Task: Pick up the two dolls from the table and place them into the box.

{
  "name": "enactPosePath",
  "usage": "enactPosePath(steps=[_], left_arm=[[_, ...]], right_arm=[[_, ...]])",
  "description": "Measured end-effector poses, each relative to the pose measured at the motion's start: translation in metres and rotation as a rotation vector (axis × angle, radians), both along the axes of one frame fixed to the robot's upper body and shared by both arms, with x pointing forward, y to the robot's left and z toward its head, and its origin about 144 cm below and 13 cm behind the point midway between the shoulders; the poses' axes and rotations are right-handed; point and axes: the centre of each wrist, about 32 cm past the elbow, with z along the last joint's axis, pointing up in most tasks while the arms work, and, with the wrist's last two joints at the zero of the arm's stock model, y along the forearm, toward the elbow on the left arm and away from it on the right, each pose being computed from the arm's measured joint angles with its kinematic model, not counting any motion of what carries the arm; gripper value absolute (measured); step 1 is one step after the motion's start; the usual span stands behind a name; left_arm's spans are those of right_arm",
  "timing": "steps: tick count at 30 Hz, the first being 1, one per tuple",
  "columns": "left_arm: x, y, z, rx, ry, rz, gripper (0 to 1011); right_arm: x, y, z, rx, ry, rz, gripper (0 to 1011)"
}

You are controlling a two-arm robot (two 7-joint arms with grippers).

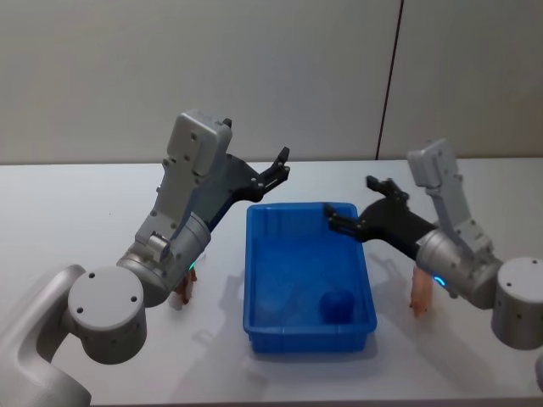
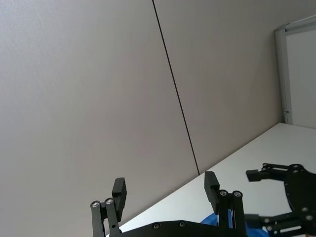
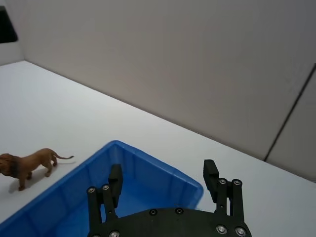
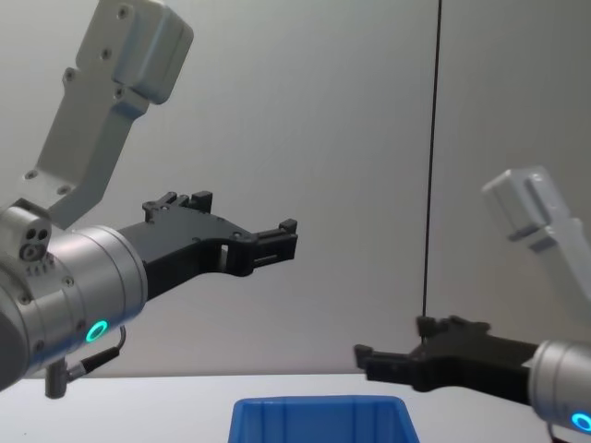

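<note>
I judge only the left arm hovers high to clear the box (image 1: 310, 335) rim. The left gripper (image 1: 276, 172) is at centre frame and the right gripper (image 1: 352, 203) centre-right, fingers spread wide and empty. One doll (image 1: 185, 290) stands lower left on the bench (image 1: 85, 212), the other doll (image 1: 420, 292) lower right, both outside the box.

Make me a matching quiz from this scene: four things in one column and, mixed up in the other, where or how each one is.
Things:
1. left gripper
2. right gripper
3. box
4. lion doll

Places and states:
A. brown, standing on the white table outside the box
B. open, held low over the box's far right corner
C. open, held high near the box's far left corner
D. bright blue, resting on the table

Pairs: 1-C, 2-B, 3-D, 4-A.
</note>
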Motion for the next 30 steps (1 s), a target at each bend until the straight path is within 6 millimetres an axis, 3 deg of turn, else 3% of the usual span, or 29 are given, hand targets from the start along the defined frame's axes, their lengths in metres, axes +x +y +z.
enactPosePath(steps=[16, 30], left_arm=[[0.0, 0.0, 0.0, 0.0, 0.0, 0.0, 1001], [0.0, 0.0, 0.0, 0.0, 0.0, 0.0, 1001]], right_arm=[[-0.041, -0.017, 0.005, -0.065, 0.067, -0.262, 1001], [-0.064, -0.02, 0.009, -0.067, 0.214, -0.466, 1001]])
